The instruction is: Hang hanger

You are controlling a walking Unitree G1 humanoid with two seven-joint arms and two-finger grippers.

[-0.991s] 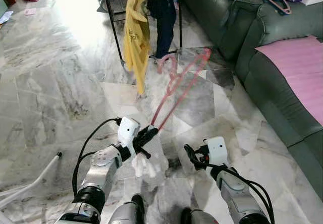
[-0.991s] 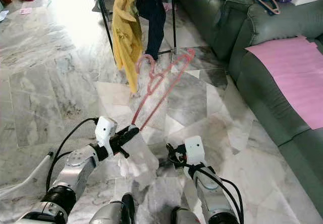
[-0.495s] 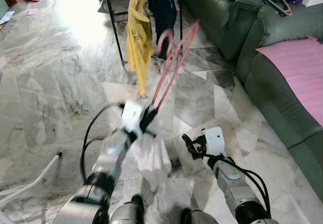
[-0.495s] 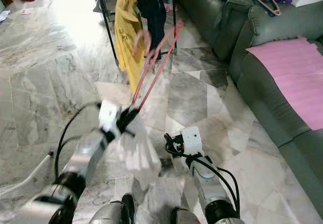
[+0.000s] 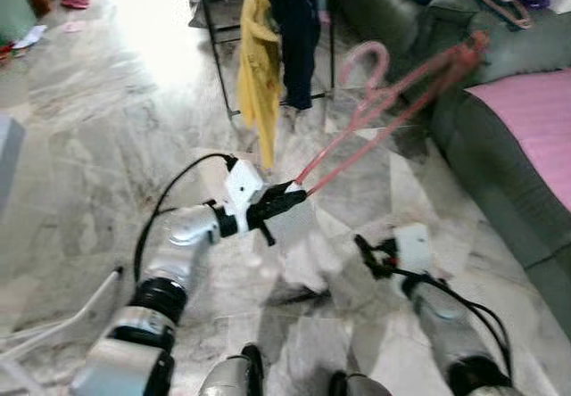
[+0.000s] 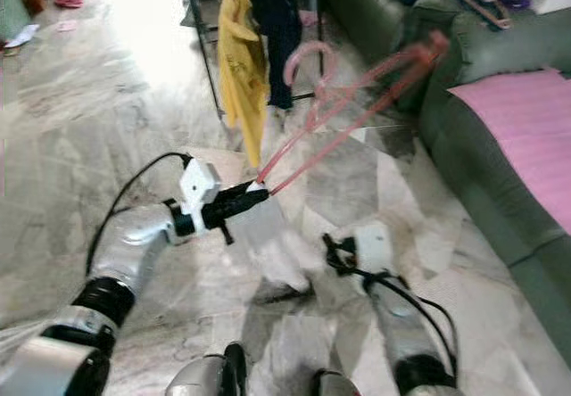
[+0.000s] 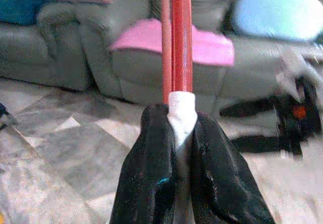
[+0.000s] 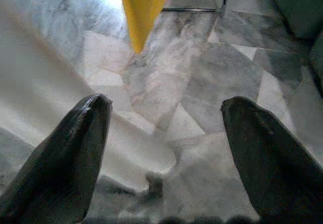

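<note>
You're looking down at a grey-veined marble floor (image 5: 107, 128), glare washing it pale near the top. A black clothes rack (image 5: 214, 48) stands ahead with a yellow garment (image 5: 259, 75) and a dark one (image 5: 299, 39) hanging (both blurred). On the right runs a dark green sofa (image 5: 500, 155) with a pink cloth (image 5: 535, 119) on its seat.

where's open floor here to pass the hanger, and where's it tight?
Open: marble floor left of the clothes rack, and the patch between the rack and the green sofa. Tight: at the rack, where the yellow garment and dark garment hang close. The left gripper holds the pink hanger; the right gripper is open.
</note>
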